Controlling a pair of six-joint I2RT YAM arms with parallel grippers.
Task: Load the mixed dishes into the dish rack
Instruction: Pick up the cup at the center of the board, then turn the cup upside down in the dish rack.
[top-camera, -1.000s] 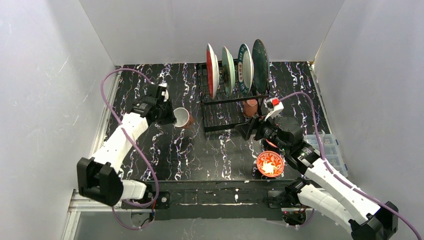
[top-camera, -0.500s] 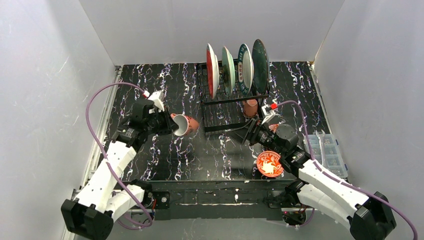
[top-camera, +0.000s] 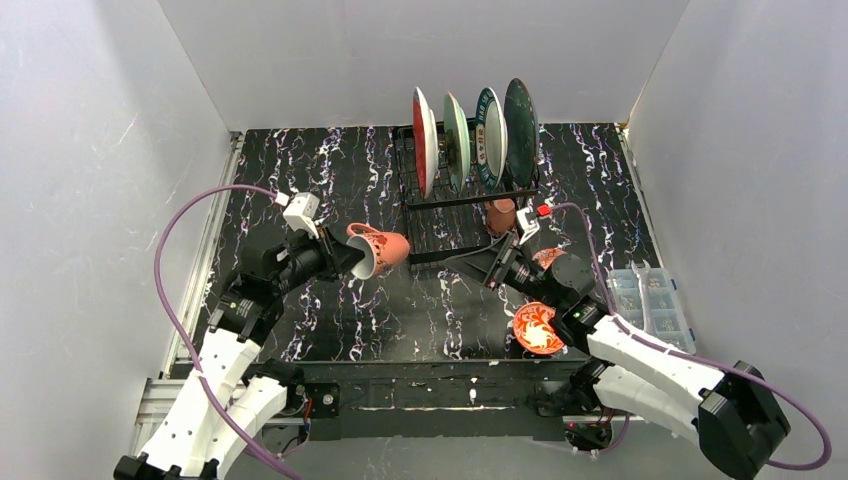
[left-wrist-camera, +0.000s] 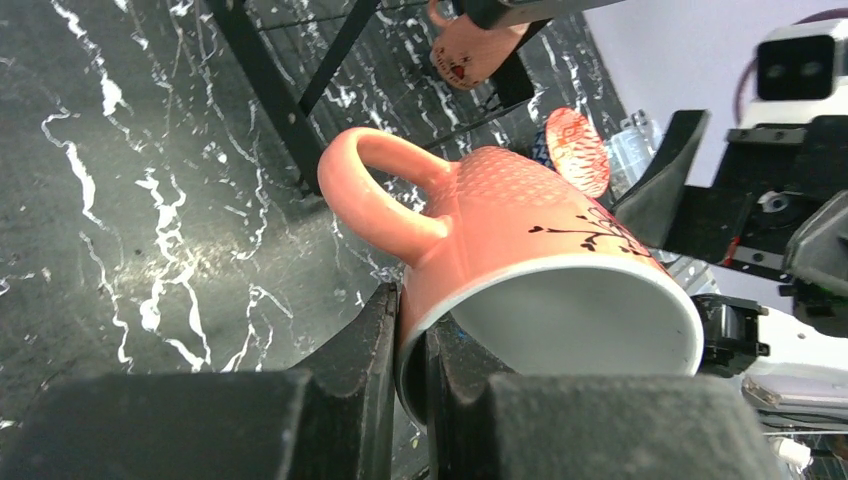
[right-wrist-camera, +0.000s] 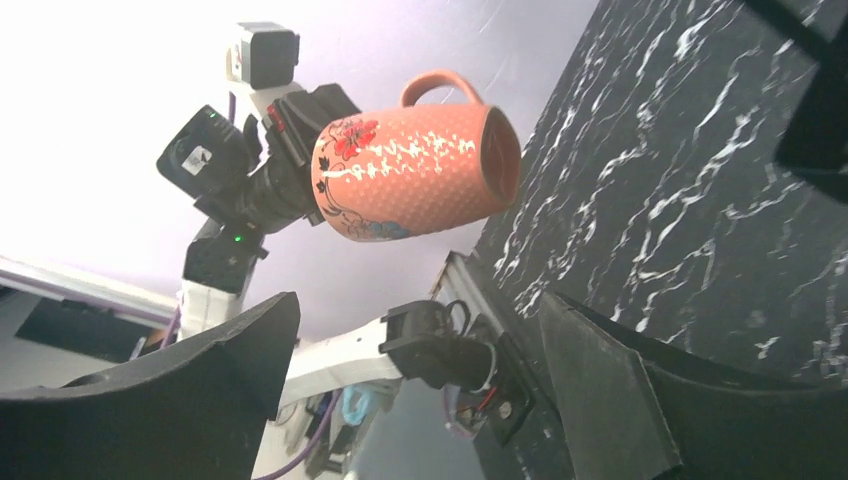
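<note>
Left jaws are clamped shut on the rim of a terracotta mug with a white inside (left-wrist-camera: 520, 230). One black finger (left-wrist-camera: 350, 350) sits on the outside of the rim, just under the handle, and the other is inside the mouth. I see the mug lying on its side, up in the air above the bench. Its open mouth faces the left arm (top-camera: 235, 330) and its bottom faces the right arm (top-camera: 640, 355). The handle points up in the right wrist view. It has a red flower and small white marks on its side.

Right jaws are wide apart and hold nothing. Both of their black fingers (right-wrist-camera: 620, 390) show at the bottom of the right wrist view, with the mug (right-wrist-camera: 410, 170) floating between and above them, well apart from them. From the top view these jaws sit high by the near edge of the big black wire dish rack (top-camera: 470, 199) and point toward the mug (top-camera: 380, 250).

That mug is not in the rack. It hangs just beside the rack's near left corner.

Four round plates stand upright in the slots at the far end: a red plate (top-camera: 424, 140), a pale green plate (top-camera: 457, 140), a white plate with a dark rim (top-camera: 489, 138) and a dark teal plate (top-camera: 521, 130). A second terracotta mug (top-camera: 500, 215) lies on the rack's flat part.

A small red-patterned bowl (top-camera: 540, 328) sits tilted on the black marbled bench (top-camera: 300, 160) next to the right arm. Another small red-patterned bowl (top-camera: 548, 258) peeks out behind that arm. A clear plastic box (top-camera: 650, 300) is at the right edge.
</note>
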